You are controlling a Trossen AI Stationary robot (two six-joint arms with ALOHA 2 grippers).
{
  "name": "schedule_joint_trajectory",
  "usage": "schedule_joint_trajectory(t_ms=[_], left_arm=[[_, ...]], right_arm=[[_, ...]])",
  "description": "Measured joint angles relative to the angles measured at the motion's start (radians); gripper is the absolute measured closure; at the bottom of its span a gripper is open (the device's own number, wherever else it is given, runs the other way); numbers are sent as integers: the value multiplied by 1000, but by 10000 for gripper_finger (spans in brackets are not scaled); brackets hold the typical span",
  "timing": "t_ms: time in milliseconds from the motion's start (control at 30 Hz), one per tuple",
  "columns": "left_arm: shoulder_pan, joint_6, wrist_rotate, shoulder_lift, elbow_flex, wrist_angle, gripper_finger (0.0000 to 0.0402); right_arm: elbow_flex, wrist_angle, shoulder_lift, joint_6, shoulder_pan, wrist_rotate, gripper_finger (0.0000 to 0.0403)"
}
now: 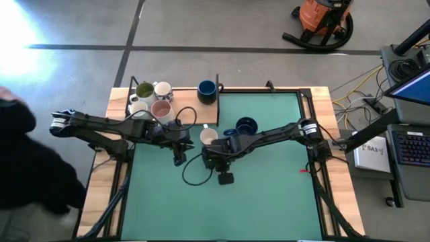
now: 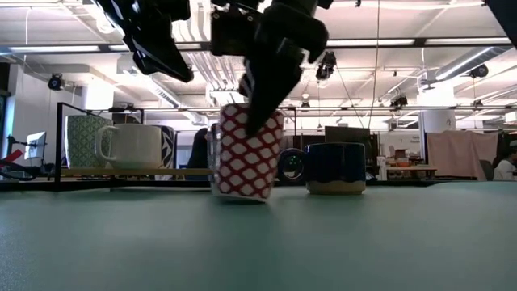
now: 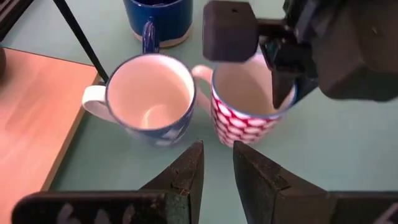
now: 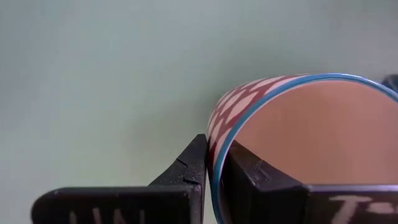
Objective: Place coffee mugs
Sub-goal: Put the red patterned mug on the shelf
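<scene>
The right gripper (image 4: 214, 163) is pinching the rim of the red-and-white mug (image 2: 245, 151), with one finger inside and one outside. This mug sits near the middle of the green table (image 1: 269, 202). In the low view it looks a little tipped, but I can't be sure its bottom is off the table.

The left gripper (image 3: 217, 163) hangs just beside it, with its fingers nearly together and holding nothing. A white mug with a blue pattern (image 3: 149, 98) is very close to the red one, and a dark blue mug (image 1: 246, 126) stands a bit farther back. More mugs wait on the wooden tray (image 1: 201, 113) at the far left.

The grip is only on a thin edge, so the mug could swing or slip out. If it swings, it could bump the patterned mug. The two arms are also close together and could knock each other.
</scene>
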Motion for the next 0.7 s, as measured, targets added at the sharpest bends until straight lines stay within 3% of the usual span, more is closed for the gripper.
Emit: schedule_joint_trajectory(t_ms=[367,700], left_arm=[[0,-4,0,-71,0,-32,333],[-4,-10,1,-80,0,-77,333]], right_arm=[[153,-58,107,-129,0,4,376],[224,-108,150,-133,0,2,362]])
